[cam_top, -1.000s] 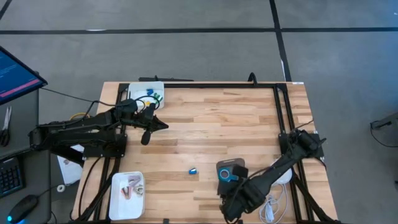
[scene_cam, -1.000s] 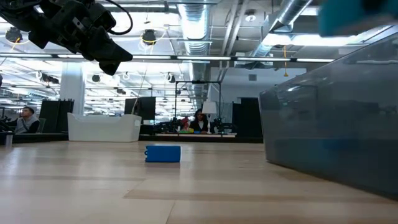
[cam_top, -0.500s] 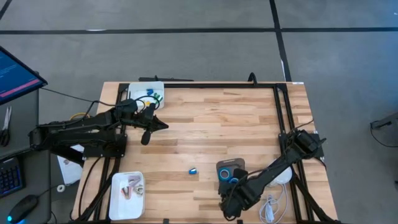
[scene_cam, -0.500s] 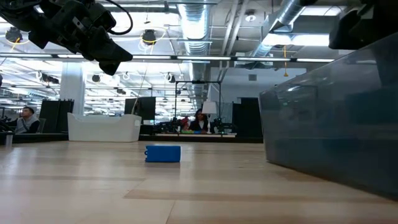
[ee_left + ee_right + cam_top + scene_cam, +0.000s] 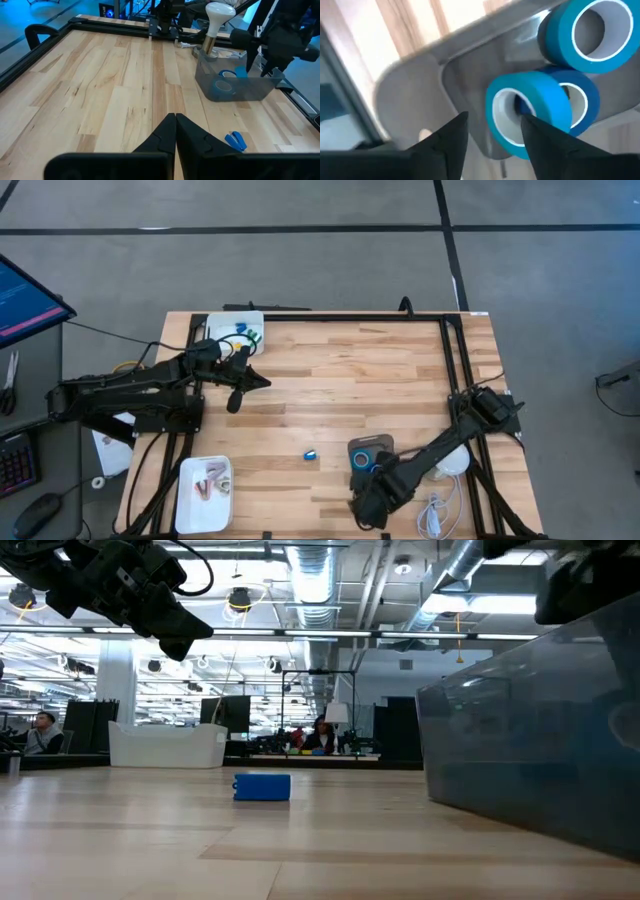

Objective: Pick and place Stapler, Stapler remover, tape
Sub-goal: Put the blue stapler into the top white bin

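Three blue tape rolls lie in the grey bin at the table's near right. One roll lies apart. Another roll rests on a third. My right gripper stands open over the bin, with its fingertips just in front of the upper roll. A small blue stapler remover lies on the wood left of the bin. My left gripper hangs shut above the far left of the table. The stapler is in view. My right gripper comes at the bin from above. One fingertip shows right in front of the white core of the upper roll, which sits tilted on the roll under it. Whether the finger touches that roll, I cannot tell.
A white tray with blue and green items stands at the far left corner. Another white tray with pinkish items is at the near left. A white object with a cable lies right of the bin. A black frame borders the table.
My right gripper has gone down into the bin with a blue roll. That roll showed high at the right of the low view a second ago. It has dropped out of sight behind the bin's wall.
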